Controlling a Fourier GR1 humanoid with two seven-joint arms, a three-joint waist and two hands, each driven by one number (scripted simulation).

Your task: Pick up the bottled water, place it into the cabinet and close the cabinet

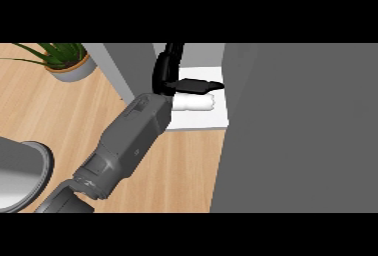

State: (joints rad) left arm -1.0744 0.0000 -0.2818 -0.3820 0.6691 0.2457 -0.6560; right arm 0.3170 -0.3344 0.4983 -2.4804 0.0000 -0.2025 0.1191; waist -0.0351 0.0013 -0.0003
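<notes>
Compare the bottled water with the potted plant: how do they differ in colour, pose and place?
The bottled water is white; the potted plant is green in a grey pot. The bottle lies sideways; the plant stands upright. The bottle is on the cabinet's pale shelf under the left hand; the plant stands untouched on the wooden counter.

Pale matt wood-grain counter; smooth matt grey cabinet door.

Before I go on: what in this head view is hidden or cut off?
- Bottled water: partly covered by the left hand, so its cap and label cannot be read.
- Cabinet interior: mostly screened by the grey cabinet door.
- Right hand: shows nowhere in the head view.
- Grey bowl-like object: cut off by the left edge.
- Potted plant: cut off at the top.
</notes>
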